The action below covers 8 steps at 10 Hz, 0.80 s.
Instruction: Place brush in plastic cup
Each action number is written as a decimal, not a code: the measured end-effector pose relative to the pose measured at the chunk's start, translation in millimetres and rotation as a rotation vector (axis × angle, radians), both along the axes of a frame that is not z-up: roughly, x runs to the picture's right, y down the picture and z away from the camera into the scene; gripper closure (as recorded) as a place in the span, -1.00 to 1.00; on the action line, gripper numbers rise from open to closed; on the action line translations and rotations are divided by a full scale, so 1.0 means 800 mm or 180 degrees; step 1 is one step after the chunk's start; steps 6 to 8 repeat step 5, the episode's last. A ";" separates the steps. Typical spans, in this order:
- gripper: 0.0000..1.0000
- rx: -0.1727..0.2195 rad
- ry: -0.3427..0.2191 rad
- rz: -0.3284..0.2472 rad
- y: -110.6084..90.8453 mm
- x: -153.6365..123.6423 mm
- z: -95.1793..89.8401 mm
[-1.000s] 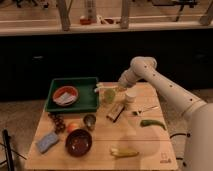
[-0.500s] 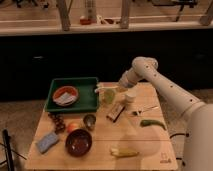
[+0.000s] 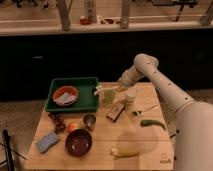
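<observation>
We find the gripper (image 3: 120,88) clamped on the brush (image 3: 106,89), held level above the plastic cup (image 3: 108,96). We judge this positions it for lowering in.

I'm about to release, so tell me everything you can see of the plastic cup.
The plastic cup is a small pale yellow-green tumbler that looks translucent. It stands upright on the wooden table, just right of the green tray and left of the white cup. The brush lies across above its rim, carried by the gripper. Whether they touch is unclear.
</observation>
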State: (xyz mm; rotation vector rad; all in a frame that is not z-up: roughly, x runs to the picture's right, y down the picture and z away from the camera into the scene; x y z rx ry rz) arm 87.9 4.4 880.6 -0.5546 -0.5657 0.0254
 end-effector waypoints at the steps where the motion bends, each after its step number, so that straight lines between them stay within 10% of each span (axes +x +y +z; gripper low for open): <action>1: 1.00 -0.0024 -0.0062 -0.0058 0.000 -0.002 0.001; 8: 1.00 -0.0028 -0.0152 -0.0240 0.006 -0.018 0.005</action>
